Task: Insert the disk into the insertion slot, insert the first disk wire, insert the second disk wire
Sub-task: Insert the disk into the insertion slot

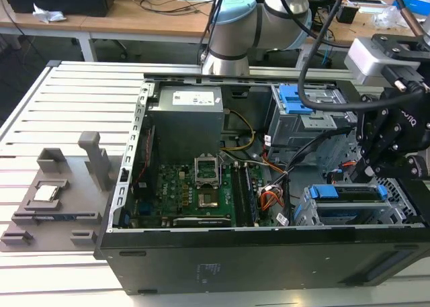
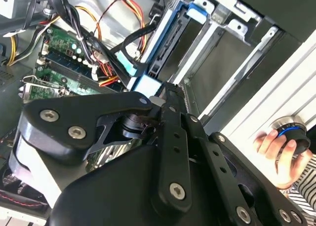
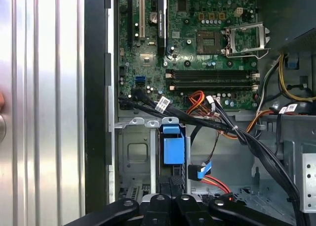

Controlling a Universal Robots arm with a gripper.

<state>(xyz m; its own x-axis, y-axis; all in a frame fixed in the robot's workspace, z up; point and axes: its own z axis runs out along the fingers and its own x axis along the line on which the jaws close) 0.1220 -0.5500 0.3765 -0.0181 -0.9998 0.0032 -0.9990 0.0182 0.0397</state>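
Note:
The disk, grey in its blue carrier, lies in the insertion slot, the silver cage in the case corner at the exterior view's right. In the first wrist view the disk shows edge-on inside the insertion slot. My gripper is shut, its tips at the disk's outer end; the same gripper meets the blue carrier in the second wrist view. The first disk wire, thin and red, lies loose beside the cage. I cannot tell which cable is the second disk wire.
A black cable bundle and orange wires cross between the motherboard and the cage. A taller cage with a blue latch stands behind. A hand holds a knob outside the case. A grey fixture sits on the slatted table.

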